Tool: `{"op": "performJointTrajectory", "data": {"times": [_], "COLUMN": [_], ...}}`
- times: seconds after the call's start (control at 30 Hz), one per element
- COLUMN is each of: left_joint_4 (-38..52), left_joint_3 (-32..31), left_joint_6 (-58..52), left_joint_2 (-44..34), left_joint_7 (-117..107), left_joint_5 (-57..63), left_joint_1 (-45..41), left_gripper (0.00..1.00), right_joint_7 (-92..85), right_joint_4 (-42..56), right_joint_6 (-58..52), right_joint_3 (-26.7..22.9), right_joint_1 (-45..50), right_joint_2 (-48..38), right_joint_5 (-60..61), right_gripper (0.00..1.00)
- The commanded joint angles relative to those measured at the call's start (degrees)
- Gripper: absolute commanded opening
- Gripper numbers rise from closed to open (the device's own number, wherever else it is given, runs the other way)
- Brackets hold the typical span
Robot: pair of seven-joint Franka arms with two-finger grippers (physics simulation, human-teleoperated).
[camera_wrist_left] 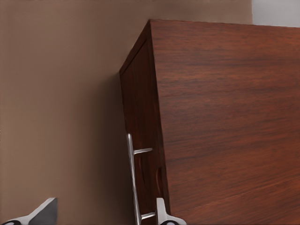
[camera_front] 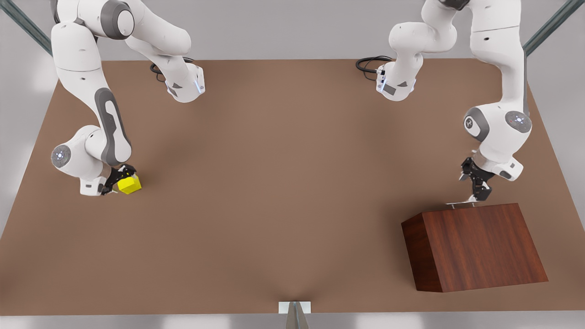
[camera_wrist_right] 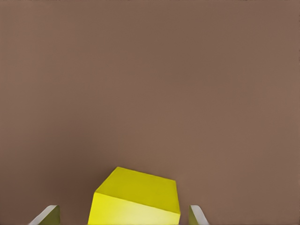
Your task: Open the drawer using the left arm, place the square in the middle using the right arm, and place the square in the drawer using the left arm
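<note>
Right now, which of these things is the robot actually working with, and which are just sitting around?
In use:
- drawer, shut in its cabinet
- drawer handle, left gripper open around it
- yellow square, between the right gripper's open fingers

Just there:
- bare middle of the table
- black cables at the table's far edge

Glossy white arms, grey joint panels, black cables, black hands.

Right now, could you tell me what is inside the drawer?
Nothing can be seen inside: the drawer is shut, its inside covered by the cabinet. The cube sits outside, between the right end effector's open fingers.
</note>
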Motion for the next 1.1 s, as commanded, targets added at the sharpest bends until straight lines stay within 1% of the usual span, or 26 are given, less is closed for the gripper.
{"op": "performJointTrajectory", "data": {"times": [0.0, 0.1, 0.13, 0.23, 0.43, 0.47, 0.5, 0.57, 0.63, 0.7, 0.77, 0.83, 1.07], "left_joint_4": [0.00, 0.00, 0.00, 0.00, 0.00, 0.00, -0.09, -0.17, -0.17, -0.09, -0.09, -0.09, -1.23], "left_joint_3": [0.04, 0.04, -0.05, 0.04, -0.05, 0.04, -0.05, 0.04, 0.04, -0.05, -0.05, 0.04, 0.04], "left_joint_6": [0.04, 0.66, 1.18, 1.80, 2.50, 2.59, 2.59, 2.59, 2.59, 2.59, 2.68, 2.59, -0.05], "left_joint_2": [0.24, 1.03, 1.56, 2.53, 4.11, 4.55, 4.55, 4.90, 5.34, 5.95, 6.22, 6.31, 5.60], "left_joint_7": [0.00, 0.00, 0.00, 0.00, 0.00, 0.00, 0.00, 0.00, -0.09, 0.00, 0.00, 0.00, -0.09], "left_joint_5": [-0.78, -1.22, -1.30, -1.39, -5.17, -6.14, -6.14, -6.40, -6.40, -6.40, -6.40, -6.40, -6.84], "left_joint_1": [-0.94, -0.59, -0.50, -0.06, 0.20, 0.20, 0.20, 0.20, 0.20, 0.20, 0.20, 0.20, 0.20], "left_gripper": [1.00, 1.00, 1.00, 1.00, 1.00, 1.00, 1.00, 1.00, 1.00, 1.00, 1.00, 1.00, 1.00], "right_joint_7": [0.00, 0.09, 0.09, 0.09, 0.26, 0.35, 0.35, 1.50, 1.50, 1.58, 1.85, 1.93, 2.37], "right_joint_4": [-0.26, -0.79, -2.72, -2.55, -3.60, -3.60, -3.60, -3.51, -3.60, -3.60, -3.60, -3.51, -3.43], "right_joint_6": [0.00, 0.97, 4.22, 4.66, 5.19, 5.28, 5.28, 5.36, 6.42, 6.33, 6.16, 6.16, 5.80], "right_joint_3": [0.00, -0.09, -0.18, -0.18, -0.35, -0.35, -0.35, -0.35, -0.35, -0.35, -0.35, -0.35, -0.35], "right_joint_1": [-0.09, -0.35, -0.35, -0.26, -0.44, -0.44, -0.53, -0.53, -0.53, -0.44, -0.35, -0.26, -0.18], "right_joint_2": [0.00, 0.09, 0.17, -0.35, 1.32, 1.58, 1.67, 2.46, 2.90, 2.90, 2.81, 2.90, 2.20], "right_joint_5": [0.44, 2.20, 2.11, 1.94, 2.03, 2.03, 2.11, 2.11, 2.03, 2.03, 2.03, 2.03, 2.03], "right_gripper": [1.00, 1.00, 1.00, 1.00, 1.00, 0.98, 0.93, 0.91, 0.79, 0.69, 0.68, 0.57, 0.58]}}
